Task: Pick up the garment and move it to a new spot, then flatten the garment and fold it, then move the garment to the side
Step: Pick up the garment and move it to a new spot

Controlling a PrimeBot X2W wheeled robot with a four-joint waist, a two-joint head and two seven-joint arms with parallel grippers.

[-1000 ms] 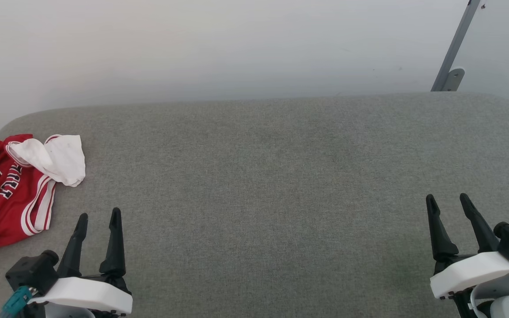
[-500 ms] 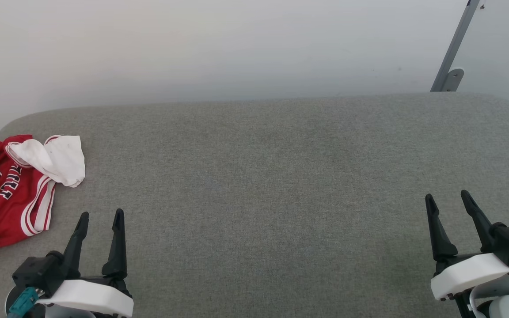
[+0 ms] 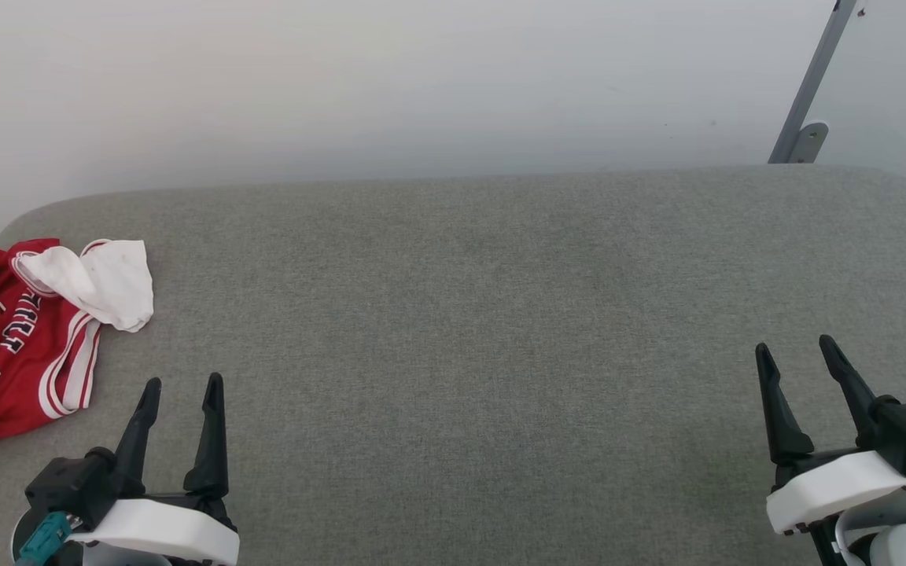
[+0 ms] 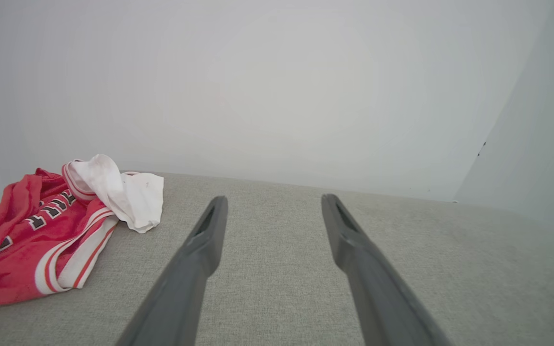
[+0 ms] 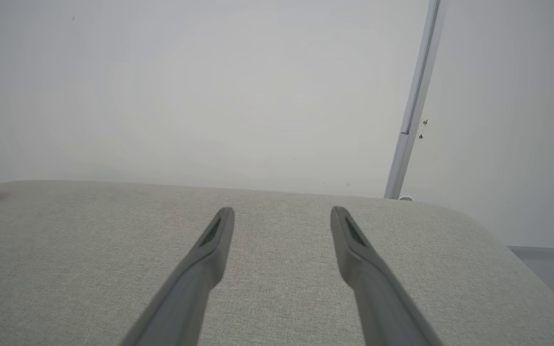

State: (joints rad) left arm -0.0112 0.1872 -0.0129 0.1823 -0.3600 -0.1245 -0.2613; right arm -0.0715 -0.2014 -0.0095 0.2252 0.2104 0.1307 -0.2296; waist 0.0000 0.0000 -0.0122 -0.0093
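- Two pincers low in the head view: left pincer (image 3: 182, 380) at the lower left, right pincer (image 3: 793, 344) at the lower right, fingers pointing up the frame over the grey fabric worktop (image 3: 453, 314).
- Same view: garment (image 3: 20, 354) crumpled at the worktop's far left end. Red body, striped trim, white sleeve flopped over the top, partly cut off by the frame edge.
- Left wrist view, much lower angle: garment off to the left of the fingers. Black white-outlined letters visible, too folded to read as a word.
- Right wrist view: just a scrap of white cloth with a dab of red at the left edge, plus a grey metal post (image 5: 414, 96) against the wall (image 5: 209, 96). Same post up in the head view's top right corner.
- Left pincer: spread wide, nothing between the fingers, close to the garment's right side but clear of it.
- Right pincer: spread about as wide, gripping nothing, well apart from the garment at the opposite end.
- Neither one rests on the fabric; both hang well above it.
- Versus a second ago: left pincer nudged a touch right, right pincer's outer fingertip a hair higher, garment in the same spot with the same crumple.
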